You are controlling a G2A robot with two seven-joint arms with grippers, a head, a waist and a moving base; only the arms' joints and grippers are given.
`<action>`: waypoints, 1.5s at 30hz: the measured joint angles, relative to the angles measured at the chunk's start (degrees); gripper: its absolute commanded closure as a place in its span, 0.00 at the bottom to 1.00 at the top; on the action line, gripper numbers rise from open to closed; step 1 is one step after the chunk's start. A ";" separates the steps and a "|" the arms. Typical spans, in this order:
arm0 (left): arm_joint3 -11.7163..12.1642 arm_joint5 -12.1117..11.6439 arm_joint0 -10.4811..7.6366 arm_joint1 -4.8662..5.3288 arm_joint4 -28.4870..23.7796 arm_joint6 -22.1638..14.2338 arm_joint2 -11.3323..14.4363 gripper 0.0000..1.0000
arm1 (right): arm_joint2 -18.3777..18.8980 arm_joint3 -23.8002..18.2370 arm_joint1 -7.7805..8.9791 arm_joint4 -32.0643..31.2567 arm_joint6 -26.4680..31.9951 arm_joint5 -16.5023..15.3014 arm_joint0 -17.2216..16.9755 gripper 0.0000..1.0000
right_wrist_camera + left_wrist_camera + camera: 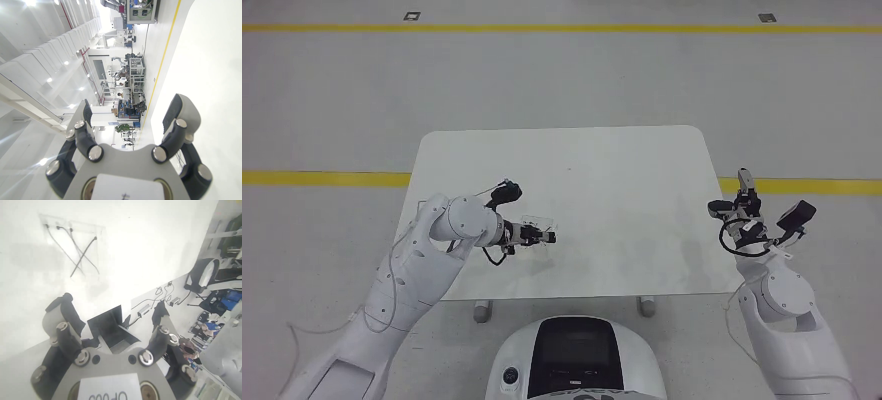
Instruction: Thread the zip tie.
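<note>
White tabletop [622, 190] bearing crossed zip ties [82, 256], left claw [109, 309] and right claw [130, 106] both released; the overlap could make a grasp catch two

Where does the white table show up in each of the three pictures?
Top view: the table is the white rounded rectangle mid-picture.
Left wrist view: the white surface beyond the left claw, under the zip ties.
Right wrist view: the white slab beside the right claw.
Shared landmark: its rounded corner.
</note>
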 measured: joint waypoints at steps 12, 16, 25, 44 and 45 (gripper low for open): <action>0.90 0.00 -2.75 -0.08 2.59 -1.12 2.31 0.00 | 0.00 0.00 0.00 0.00 0.00 0.00 0.00 0.00; 4.73 0.01 -7.85 -1.34 4.49 -4.99 5.34 0.00 | 0.00 0.00 0.00 0.00 0.00 0.00 0.00 0.00; 16.55 0.00 -17.51 -6.46 7.59 -10.07 13.99 0.00 | 0.00 0.00 0.00 0.00 0.00 0.00 0.00 0.00; 24.21 0.00 -22.84 -10.18 7.18 -10.14 18.05 0.00 | 0.00 0.00 0.00 0.00 0.00 0.00 0.00 0.00; 25.07 0.00 -23.63 -10.77 7.27 -10.13 19.09 0.00 | 0.00 0.00 0.00 0.00 0.00 0.00 0.00 0.00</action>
